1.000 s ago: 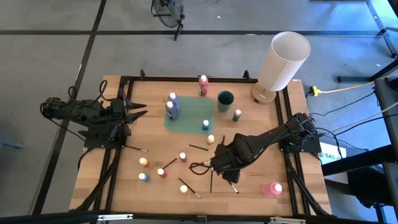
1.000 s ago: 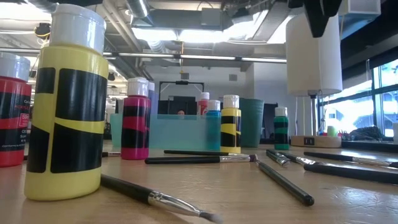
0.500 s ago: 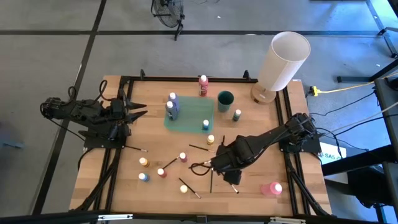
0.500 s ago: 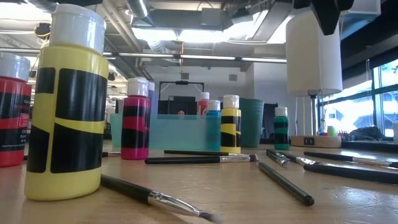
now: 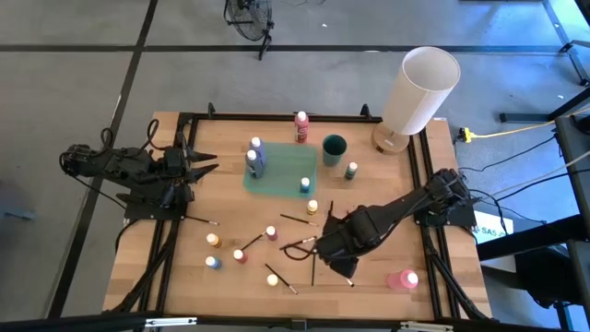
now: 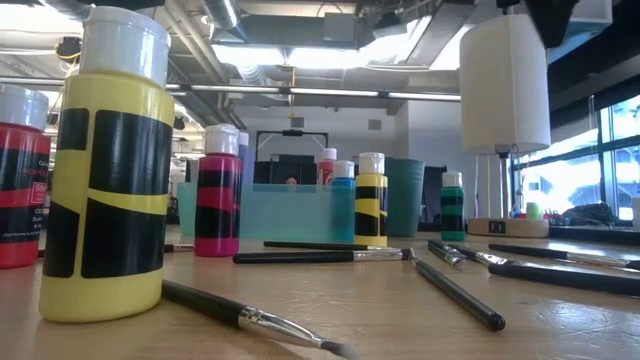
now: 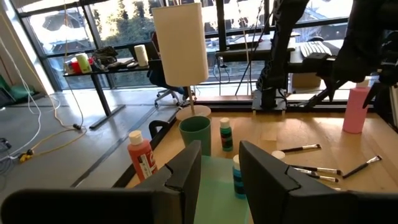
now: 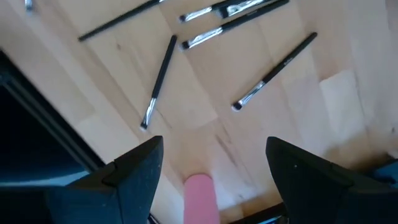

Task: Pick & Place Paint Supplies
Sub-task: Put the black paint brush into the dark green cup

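Observation:
Several small white-capped paint bottles stand upright on the table, among them a yellow one (image 5: 312,207), a pink one (image 5: 271,232) and a red one (image 5: 240,255). Others stand in the teal tray (image 5: 279,172). Thin dark brushes (image 8: 158,81) lie flat near the table's middle. My right gripper (image 8: 214,149) hangs open above these brushes, pointing down and touching nothing. Beyond its fingers lies a tall pink bottle (image 5: 403,279). My left gripper (image 7: 221,163) waits level at the table's left edge, its fingers apart with nothing between them.
A big white cylinder (image 5: 419,89) stands at the far right corner, with a teal cup (image 5: 334,148) and a green bottle (image 5: 351,171) beside it. A red bottle (image 5: 301,126) stands behind the tray. Black frame rails (image 5: 166,249) run along the table's sides.
My right gripper has rolled a little about its downward-pointing line while staying above the brushes. Nothing on the table has moved.

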